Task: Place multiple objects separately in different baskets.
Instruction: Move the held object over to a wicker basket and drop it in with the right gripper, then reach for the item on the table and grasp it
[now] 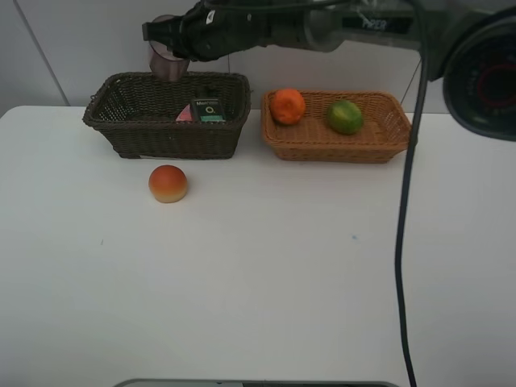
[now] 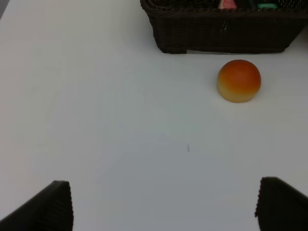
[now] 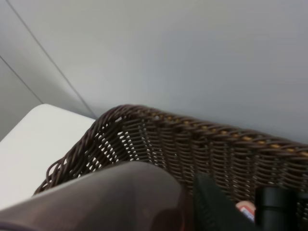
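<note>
Only your high view shows the whole layout. The right gripper (image 1: pixel 167 42) reaches across to the upper left of the frame, pressed together on the translucent mauve cup (image 1: pixel 168 68). The cup hangs above the middle of the back rim of the dark brown basket (image 1: pixel 161 137). The right wrist view gives you what that view cannot: the cup's smooth, cloudy side close up against the basket's woven rim, with a grey wall (image 3: pixel 192 48) behind. You see the left gripper (image 2: pixel 163 207) only in its own wrist view, its ridged fingers (image 2: pixel 53 207) spread wide over the white table (image 1: pixel 258 282) with nothing between them.

Inside the dark brown basket you can make out the pink tube (image 1: pixel 185 114) and the black bottle (image 1: pixel 208 110) side by side. The tan basket (image 1: pixel 334 149), upper right of centre, is shallower and holds the orange (image 1: pixel 288 106) and the green fruit (image 1: pixel 345 116), set apart. The peach-like fruit (image 1: pixel 168 183), round and matte, sits on the table just in front of the dark brown basket. A black cable (image 1: pixel 401 242) hangs down the right side of the frame, passing the tan basket's right end.
</note>
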